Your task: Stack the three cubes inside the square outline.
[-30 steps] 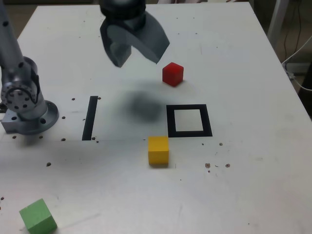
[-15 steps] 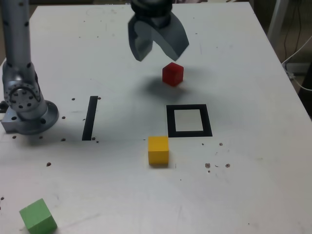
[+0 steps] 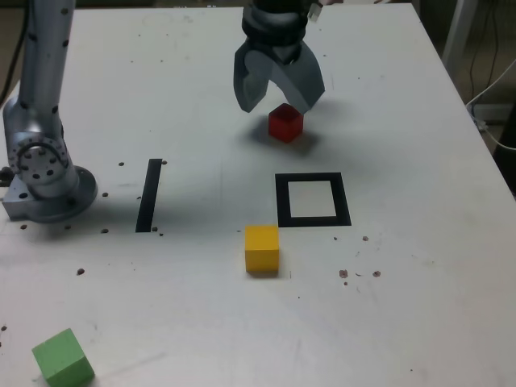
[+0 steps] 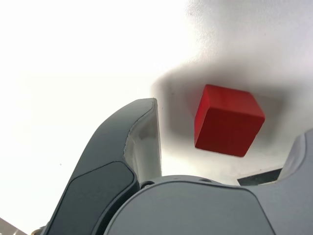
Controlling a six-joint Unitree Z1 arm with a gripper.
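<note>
The red cube (image 3: 285,123) sits on the white table, behind the square outline (image 3: 282,200) of black tape, whose pale centre holds nothing. My gripper (image 3: 280,103) hangs open just above and slightly behind the red cube, its two dark fingers spread to either side. In the wrist view the red cube (image 4: 227,120) lies between the fingers (image 4: 142,142), apart from both. The yellow cube (image 3: 262,248) rests in front of the outline, toward the exterior view's left. The green cube (image 3: 62,357) lies at the near left corner.
A thin black tape strip (image 3: 149,194) lies left of the outline in the exterior view. The arm's grey base (image 3: 44,173) stands at the table's left side. Cables hang beyond the table's right edge (image 3: 484,105).
The gripper has travelled to the exterior view's right and come down, from over the bare table to just above the red cube. None of the cubes has moved.
</note>
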